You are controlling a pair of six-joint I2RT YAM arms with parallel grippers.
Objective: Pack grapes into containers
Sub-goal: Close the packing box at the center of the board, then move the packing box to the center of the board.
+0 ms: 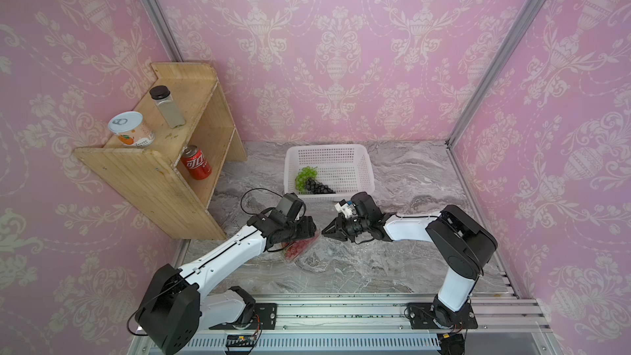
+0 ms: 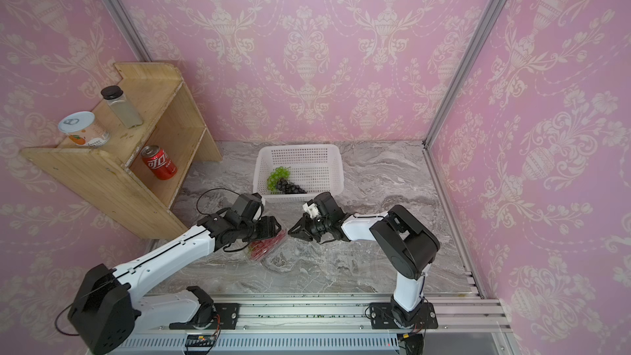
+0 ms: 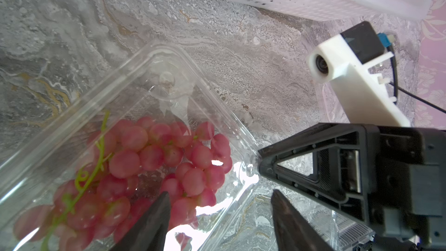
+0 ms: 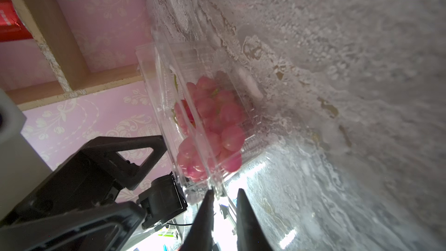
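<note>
The clear plastic punnet [image 3: 166, 92] sits on the marble tabletop [image 1: 358, 268] in front of the white perforated basket [image 1: 329, 151], between the two arms. It is piled at one end with red-pink grapes [image 3: 154, 160] on pale green stems. From where I stand the left gripper [image 3: 220, 191] hangs right over it with its fingers spread wide. In the left wrist view one finger [image 3: 154, 223] lies above the berries and the other falls outside the punnet's rim, so the jaws straddle the wall near a corner without pinching it — loose, with nothing in its grasp that I can see. The right gripper [image 4: 225, 190] lies low on the opposite side, pointing at the left one, and in the left wrist view its tip touches the punnet's rounded corner. In the right wrist view its two fingers stand a narrow gap apart with the thin clear rim right at their tips. I cannot tell whether that rim lies between them, but light shows through the gap — the jaws are not pressed together. The grapes lie just past those tips, inside the punnet. Back in the basket a light green bunch [image 1: 305, 175] and a dark purple-black bunch [image 1: 316, 186] rest touching each other near its front left corner. Well off to the left, a wooden shelf [image 1: 153, 172] holds a red cola can [image 1: 196, 162] on its lower level.
</note>
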